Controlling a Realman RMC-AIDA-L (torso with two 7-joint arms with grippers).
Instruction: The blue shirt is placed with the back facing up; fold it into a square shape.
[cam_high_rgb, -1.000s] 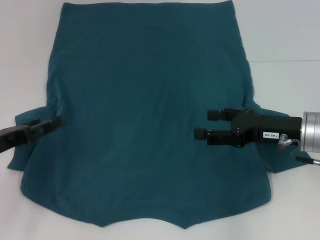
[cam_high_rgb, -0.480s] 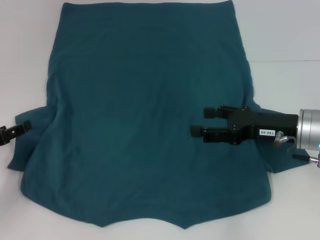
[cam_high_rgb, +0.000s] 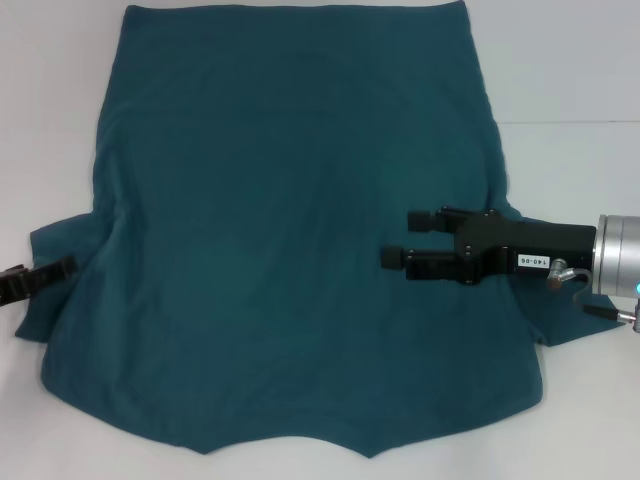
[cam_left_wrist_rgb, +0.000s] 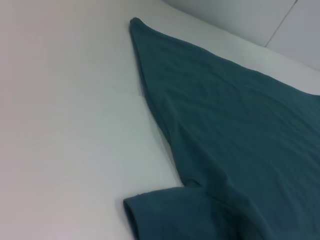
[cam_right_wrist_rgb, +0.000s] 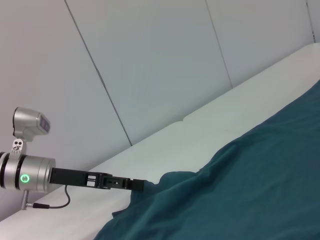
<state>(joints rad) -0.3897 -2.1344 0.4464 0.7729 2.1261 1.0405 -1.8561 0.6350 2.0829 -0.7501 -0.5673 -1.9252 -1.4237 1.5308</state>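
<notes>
At the far left edge of the head view, the left claw reaches in over the shirt's left sleeve, most of it cut off by the frame; only a dark tip shows, and whether its fingers are apart or closed cannot be told. The right wrist view catches the same claw from afar, its end touching or just above the sleeve, the contact too small to judge.

The blue shirt lies flat on the white bench, plain side up, hem toward the far side and neckline toward the near edge, where the collar notch is fully in view. In the left wrist view the shirt shows 1 sleeve cuff and a long side edge, with none of that arm's own fingers in sight.

On the right, the right claw hangs above the shirt's right side, level with the sleeve, its 2 fingers parallel with a clear gap between them, holding nothing. Its body hides part of the right sleeve.
</notes>
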